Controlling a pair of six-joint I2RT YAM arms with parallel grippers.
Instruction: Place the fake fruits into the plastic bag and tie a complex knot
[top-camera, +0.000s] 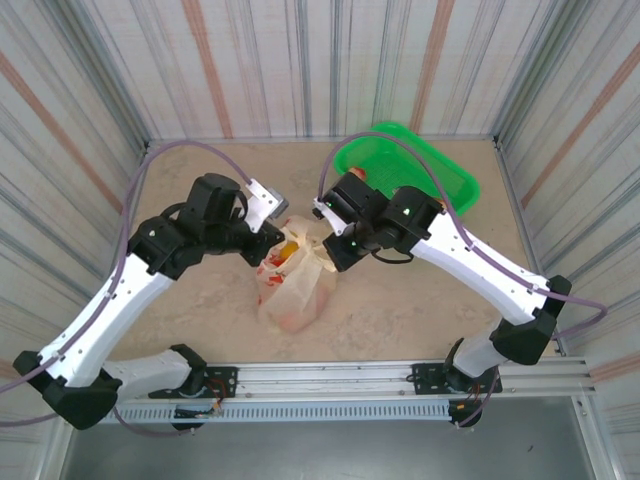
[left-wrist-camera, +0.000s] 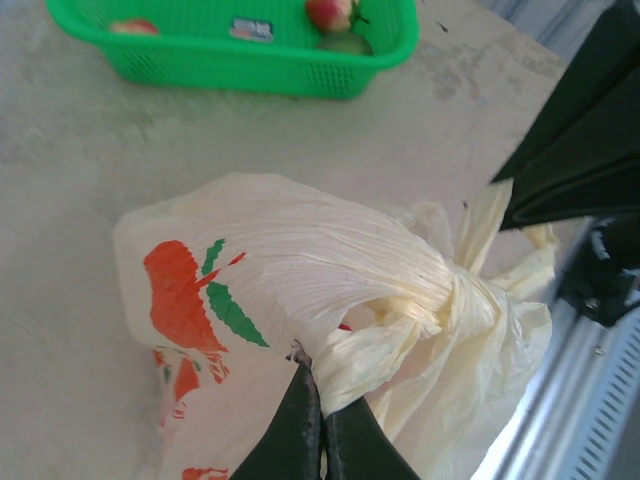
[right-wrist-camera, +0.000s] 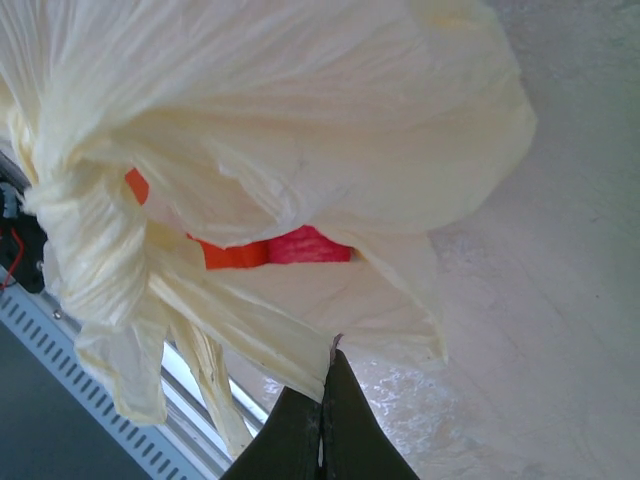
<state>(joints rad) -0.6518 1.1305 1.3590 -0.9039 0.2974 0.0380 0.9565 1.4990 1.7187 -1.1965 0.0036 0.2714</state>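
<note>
**Both grippers pinch the tied bag from opposite sides**

The left gripper (left-wrist-camera: 318, 372) has its two fingers pressed together, and a fold of the cream film is caught between the tips. This fold belongs to the plastic bag (left-wrist-camera: 290, 260), which bulges up and away from the fingers. The knot (left-wrist-camera: 462, 296) sits just to the right of this grasp, a tight twisted bunch with loose ends coming out of it.

The right gripper (right-wrist-camera: 331, 352) is also clenched, with the lower edge of the plastic bag (right-wrist-camera: 300, 100) held at its tips. In the right wrist view the bag hangs above the fingers, and the knot (right-wrist-camera: 72, 205) is at the far left, well apart from them. Something red and orange shows through a gap in the film; I cannot tell whether it is fruit or print.

In the top view the left gripper (top-camera: 266, 240) and the right gripper (top-camera: 336, 250) meet the plastic bag (top-camera: 295, 292) from both sides, near the middle of the table (top-camera: 420, 305). Some fake fruits (top-camera: 288, 250), orange and yellow, show at the top of the bag. The green basket (top-camera: 445, 175) stands behind the right arm, apart from the bag, and a red-green apple (left-wrist-camera: 333, 12) lies in it.
</note>
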